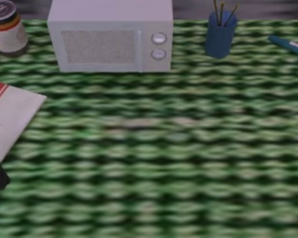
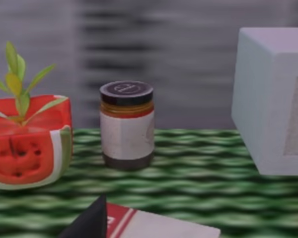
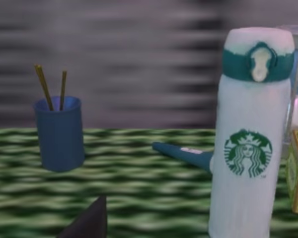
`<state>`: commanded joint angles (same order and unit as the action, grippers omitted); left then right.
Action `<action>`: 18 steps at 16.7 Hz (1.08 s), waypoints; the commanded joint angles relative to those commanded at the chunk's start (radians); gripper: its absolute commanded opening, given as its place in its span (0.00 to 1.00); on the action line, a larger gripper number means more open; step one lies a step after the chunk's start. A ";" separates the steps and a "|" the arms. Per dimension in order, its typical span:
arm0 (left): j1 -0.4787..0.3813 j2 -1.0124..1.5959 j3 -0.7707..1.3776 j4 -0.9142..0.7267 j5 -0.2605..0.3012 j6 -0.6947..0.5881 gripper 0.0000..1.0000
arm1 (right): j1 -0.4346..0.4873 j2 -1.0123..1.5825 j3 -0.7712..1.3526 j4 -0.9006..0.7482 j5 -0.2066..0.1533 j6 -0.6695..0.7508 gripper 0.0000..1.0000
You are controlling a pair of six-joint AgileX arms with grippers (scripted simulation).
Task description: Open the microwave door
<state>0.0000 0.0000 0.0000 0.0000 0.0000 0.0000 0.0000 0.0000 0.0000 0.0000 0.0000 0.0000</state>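
Clearly nothing has begun: the microwave door (image 1: 99, 47) is closed. Neither gripper's state can be told. Next, one arm must reach the door's edge.

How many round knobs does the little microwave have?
2. Both sit on the microwave's narrow strip beside the closed microwave door: upper knob, lower knob directly beneath. None seem hidden.

Jar (image 2: 126, 126) between watermelon planter (image 2: 30, 148), microwave (image 2: 270, 99).
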 joint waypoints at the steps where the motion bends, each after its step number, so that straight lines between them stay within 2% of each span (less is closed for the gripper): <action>1: 0.000 0.000 0.000 0.000 0.000 0.000 1.00 | 0.000 0.000 0.000 0.000 0.000 0.000 1.00; 5: -0.020 0.061 0.059 -0.043 -0.010 -0.015 1.00 | 0.000 0.000 0.000 0.000 0.000 0.000 1.00; 9: -0.086 0.285 0.279 -0.184 -0.045 -0.069 1.00 | 0.000 0.000 0.000 0.000 0.000 0.000 1.00; 12: -0.157 0.552 0.550 -0.329 -0.081 -0.132 1.00 | 0.000 0.000 0.000 0.000 0.000 0.000 1.00; 18: -0.320 1.171 1.229 -0.649 -0.159 -0.286 1.00 | 0.000 0.000 0.000 0.000 0.000 0.000 1.00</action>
<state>-0.3200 1.1707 1.2288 -0.6486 -0.1595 -0.2864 0.0000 0.0000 0.0000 0.0000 0.0000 0.0000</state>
